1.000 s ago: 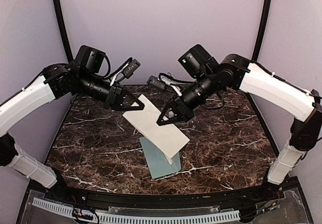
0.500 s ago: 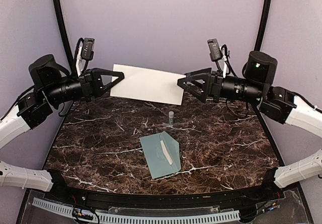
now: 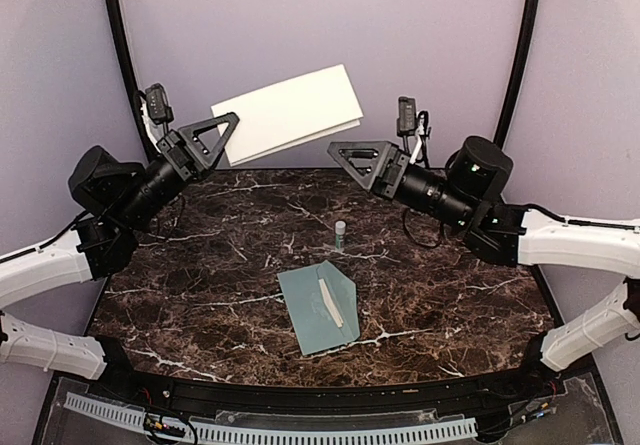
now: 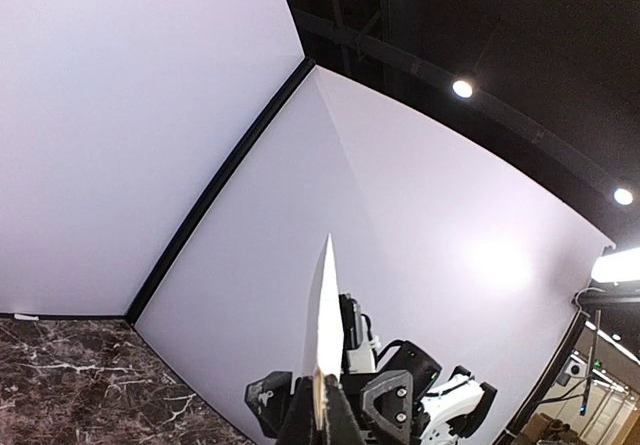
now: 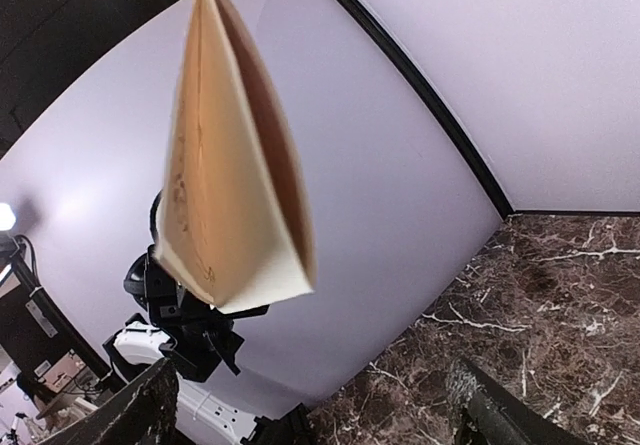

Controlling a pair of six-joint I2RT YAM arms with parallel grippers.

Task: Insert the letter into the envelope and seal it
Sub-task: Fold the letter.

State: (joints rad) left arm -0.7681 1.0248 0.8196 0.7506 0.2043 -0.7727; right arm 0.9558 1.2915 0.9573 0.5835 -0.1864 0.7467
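The letter point(image 3: 290, 113), a folded cream sheet, hangs high above the back of the table, pinched at its left end by my left gripper point(image 3: 230, 125), which is shut on it. In the left wrist view the letter point(image 4: 326, 315) is edge-on, rising from the shut fingertips. My right gripper point(image 3: 345, 155) is open, just below and right of the letter and apart from it. The right wrist view shows the folded letter point(image 5: 230, 165) floating ahead of its spread fingers point(image 5: 135, 415). The grey-teal envelope point(image 3: 318, 308) lies flat on the table with its flap open.
A small white-and-green glue stick point(image 3: 341, 233) stands upright on the dark marble table point(image 3: 200, 285), just behind the envelope. Lilac walls with black corner poles point(image 3: 118, 55) close in the back and sides.
My right gripper has opened and let go of the letter. The left gripper has carried the letter up from over the envelope, and both arms have swung up and back.
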